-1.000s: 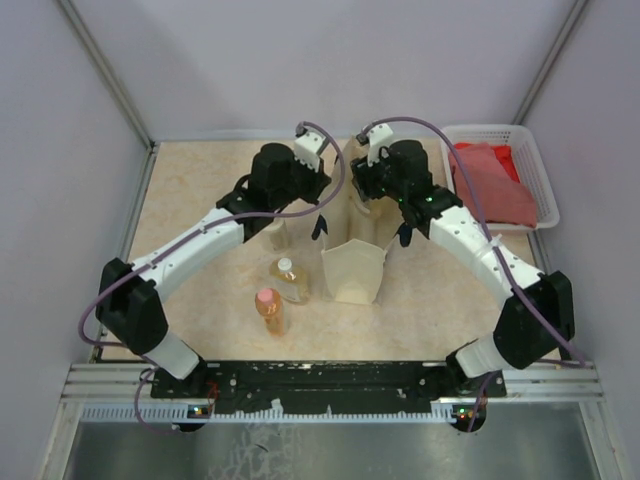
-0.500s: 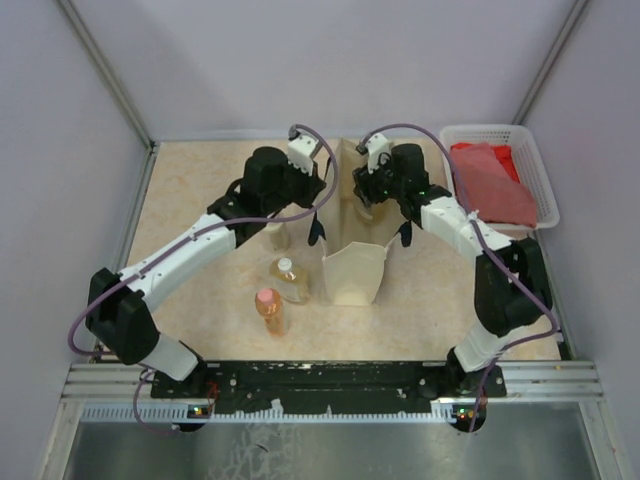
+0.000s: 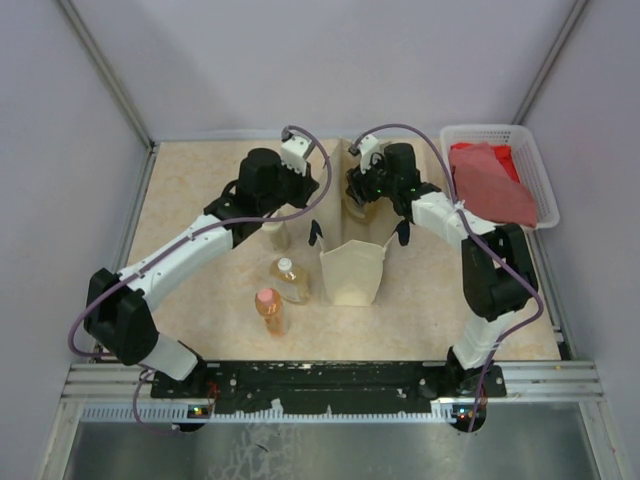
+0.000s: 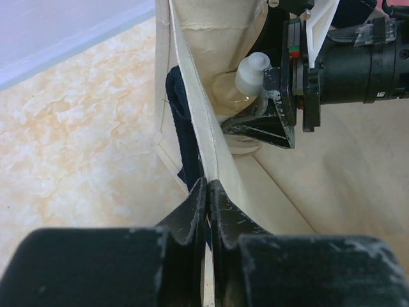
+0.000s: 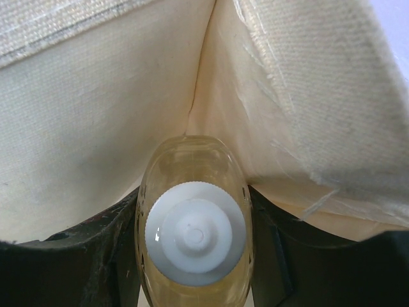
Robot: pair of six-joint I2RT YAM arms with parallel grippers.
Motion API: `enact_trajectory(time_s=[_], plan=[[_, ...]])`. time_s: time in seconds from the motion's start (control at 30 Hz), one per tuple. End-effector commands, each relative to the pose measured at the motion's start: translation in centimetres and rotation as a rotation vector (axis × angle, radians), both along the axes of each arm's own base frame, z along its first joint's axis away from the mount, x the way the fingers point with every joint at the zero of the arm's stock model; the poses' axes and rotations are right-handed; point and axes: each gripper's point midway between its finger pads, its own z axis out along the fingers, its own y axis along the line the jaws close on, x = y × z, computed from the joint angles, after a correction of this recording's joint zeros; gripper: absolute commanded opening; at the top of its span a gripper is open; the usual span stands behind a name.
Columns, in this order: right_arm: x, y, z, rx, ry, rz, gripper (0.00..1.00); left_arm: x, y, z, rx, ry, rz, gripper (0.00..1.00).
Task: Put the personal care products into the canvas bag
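The beige canvas bag [image 3: 352, 268] stands mid-table with its mouth open. My left gripper [image 3: 317, 203] is shut on the bag's left rim [image 4: 192, 96], beside the navy strap [image 4: 181, 121]. My right gripper [image 3: 361, 194] is shut on an amber bottle with a white cap [image 5: 195, 233], held upright inside the bag's mouth; from the left wrist the bottle [image 4: 246, 80] shows past the rim. Left of the bag stand a cream bottle [image 3: 275, 235], a second amber bottle [image 3: 288, 279] and an orange bottle with a pink cap [image 3: 270, 310].
A white plastic basket [image 3: 478, 134] holding red cloth sits at the back right corner. Pale walls close in the table at the back and on both sides. Both arms reach in over the bag from either side.
The right arm has come down, lowering the amber bottle into the bag's mouth. The left gripper has drawn the bag's rim slightly left and to the front. The three standing bottles have not moved.
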Motion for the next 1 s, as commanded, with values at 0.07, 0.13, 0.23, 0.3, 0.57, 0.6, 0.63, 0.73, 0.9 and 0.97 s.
enact_trajectory(time_s=[0.07, 0.13, 0.23, 0.3, 0.57, 0.6, 0.63, 0.73, 0.9, 0.97], plan=[[2.8, 0.9, 8.6, 0.098, -0.27, 0.001, 0.0, -0.2, 0.4, 1.1, -0.031, -0.014, -0.003, 0.08], [2.7, 0.6, 8.1, 0.088, -0.251, -0.015, 0.2, -0.1, 0.5, 1.1, -0.032, -0.014, -0.004, 0.08], [2.4, 0.2, 7.6, 0.071, -0.223, -0.03, 0.47, -0.1, 0.6, 1.0, -0.032, -0.011, -0.005, 0.08], [2.0, -0.1, 7.9, 0.065, -0.214, -0.039, 0.6, -0.1, 0.6, 1.0, -0.034, -0.011, -0.007, 0.08], [-0.9, -0.8, 16.1, 0.187, -0.258, -0.082, 0.93, 0.1, 0.6, 0.5, -0.04, -0.002, -0.013, 0.08], [-1.4, -0.8, 17.3, 0.198, -0.263, -0.085, 0.93, 0.1, 0.6, 0.5, -0.04, -0.001, -0.013, 0.08], [-2.0, -0.9, 18.2, 0.205, -0.261, -0.087, 0.94, 0.1, 0.6, 0.4, -0.041, 0.0, -0.013, 0.09], [-3.5, -1.8, 21.1, 0.204, -0.274, -0.153, 0.95, 0.2, 0.7, 0.4, -0.041, 0.0, -0.008, 0.09], [-4.7, -5.9, 21.8, 0.144, -0.196, -0.371, 0.99, 0.2, 1.0, 0.8, -0.044, -0.005, 0.004, 0.1], [-5.2, -7.2, 20.2, 0.091, -0.118, -0.444, 0.99, 0.3, 1.3, 1.1, -0.045, -0.01, 0.01, 0.1]])
